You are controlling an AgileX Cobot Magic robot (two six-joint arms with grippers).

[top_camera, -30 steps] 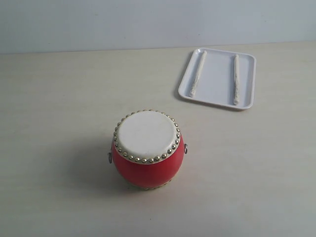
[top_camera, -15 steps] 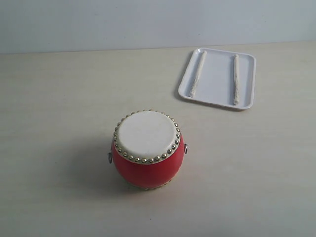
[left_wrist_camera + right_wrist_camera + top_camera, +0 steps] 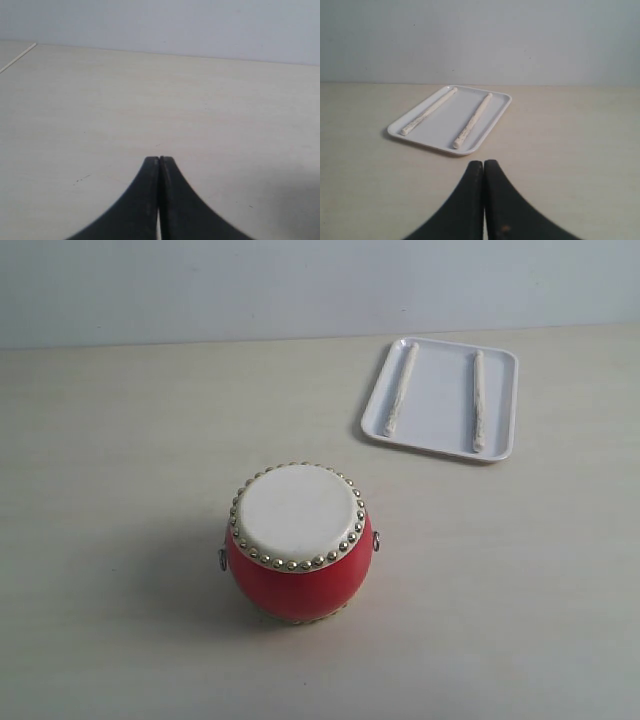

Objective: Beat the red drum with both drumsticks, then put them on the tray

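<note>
Standing upright on the pale worktop (image 3: 120, 440), the red drum (image 3: 298, 565) is seen near the middle of the exterior view, its cream drumhead (image 3: 297, 512) ringed by brass studs. The tray (image 3: 440, 405) is set well apart from the drum, toward the far right of the worktop and close to the wall (image 3: 200, 285) behind. Both sticks are laid inside the tray, roughly parallel and apart from each other: the first drumstick (image 3: 401, 388) is placed along the tray's left rim, the second drumstick (image 3: 479, 400) nearer its right rim. The left jaws are shown pressed together, tip against tip, over bare worktop, with nothing pinched between them. The right jaws are likewise pressed together and empty. In the right wrist view they are pointed toward the tray, and both sticks are seen lying in it just ahead.
</note>
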